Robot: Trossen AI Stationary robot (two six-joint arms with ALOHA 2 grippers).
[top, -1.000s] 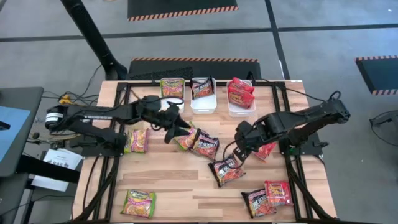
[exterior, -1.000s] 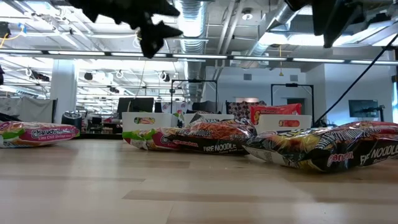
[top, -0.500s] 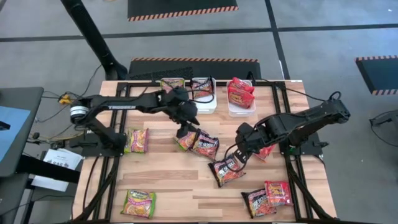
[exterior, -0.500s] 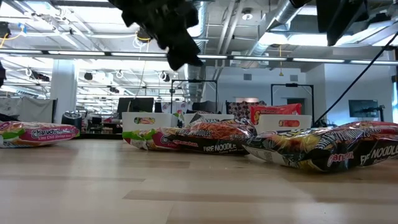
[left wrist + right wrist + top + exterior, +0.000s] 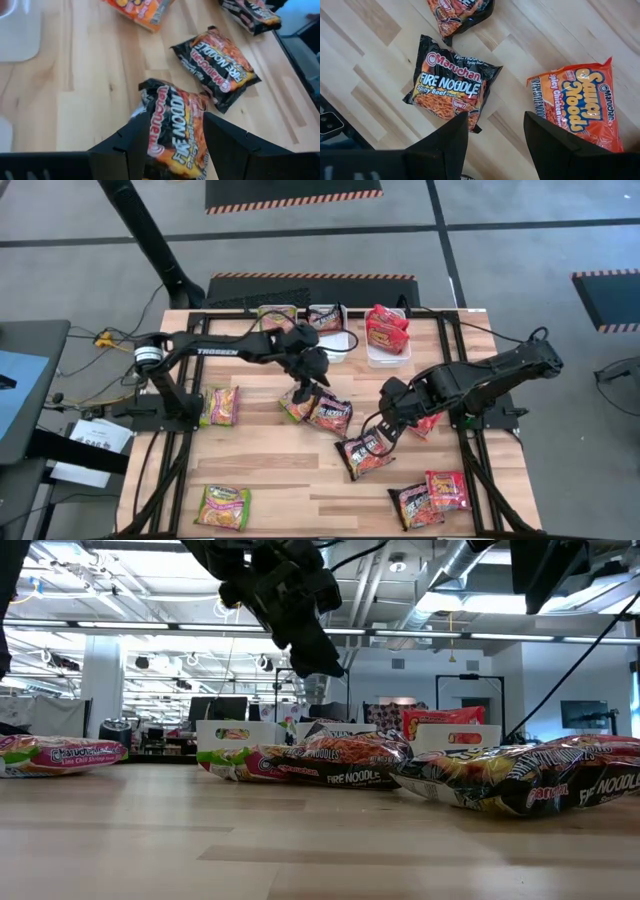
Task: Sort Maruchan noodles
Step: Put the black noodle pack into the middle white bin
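High view: left gripper [image 5: 303,392] hangs at frame centre over a black Fire Noodle packet [image 5: 330,412] that overlaps a green packet [image 5: 296,404]; jaws wide, nothing held. Right gripper [image 5: 378,427], right of centre, is spread and empty above a second black packet [image 5: 364,453]. Three white bins [image 5: 387,355] sit along the top edge of the wooden table [image 5: 280,470]; more packets lie lower left and lower right. Judgement: the left arm should drop straight down, straddle the black packet's short side, and avoid pinching the green one beneath.

Low view: packets lie flat mid-frame on pale planks; an open workshop with ceiling ducts lies behind.

Left wrist view: black packet [image 5: 176,131] sits between the open fingers [image 5: 131,142].

Right wrist view: black packet [image 5: 452,83] and orange packet [image 5: 580,105] lie apart, beyond the parted fingers [image 5: 546,140].
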